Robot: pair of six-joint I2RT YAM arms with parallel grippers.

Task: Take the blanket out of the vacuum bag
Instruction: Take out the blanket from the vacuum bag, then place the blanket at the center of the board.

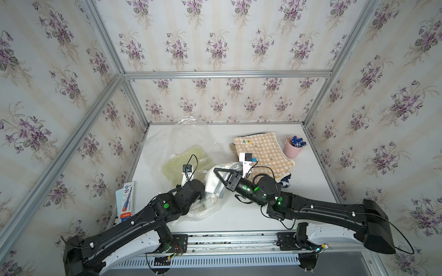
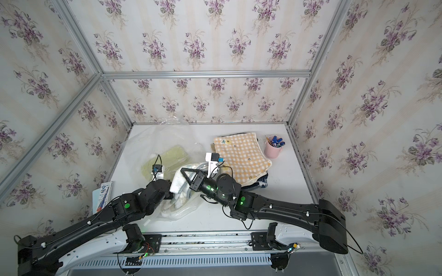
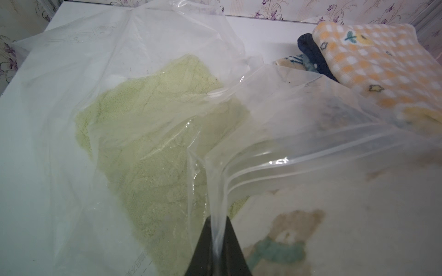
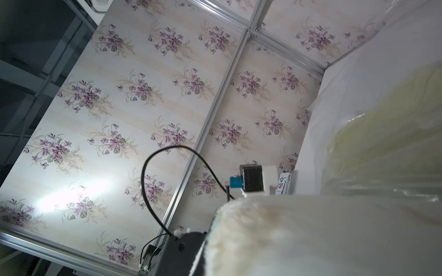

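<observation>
Left pincer (image 3: 218, 223): closed narrow on the vacuum bag (image 3: 119, 59); a fold of its ribbed mouth edge is pinched between the black fingers (image 3: 203, 246). In both top views the tips are hidden under the wrist.
Right pincer (image 1: 216, 170): closed on the upper edge of the cream blanket (image 1: 211, 184), which is seen gathered and raised at the tips. In the right wrist view the fingers are covered by the cream blanket (image 4: 311, 239), so the bite itself cannot be made out there.
Bag position: the vacuum bag (image 2: 155, 138) is spread crinkled over the table (image 1: 299, 203) from the centre out to 11 o'clock. Its far end is lifted against the back wall, and its mouth end lies toward 6 o'clock, at the two wrists.
Bear print: a bear is printed on the cream blanket (image 3: 311, 227), which lies at the bag's mouth. Its lower part is seen through plastic; its upper fold is bare.
Green blanket (image 1: 186, 162): laid flat inside the bag, at 10 o'clock of the cream one and adjoining it.
Checked blanket (image 1: 263, 150): orange and white, stacked on a dark blue cloth (image 1: 285, 182) at 1 o'clock, outside the bag.
Pink cup (image 1: 292, 149): set upright at 2 o'clock, just beside the checked stack, and filled with pens.
Carded package (image 1: 125, 200): propped at the table's edge, at 8 o'clock.
</observation>
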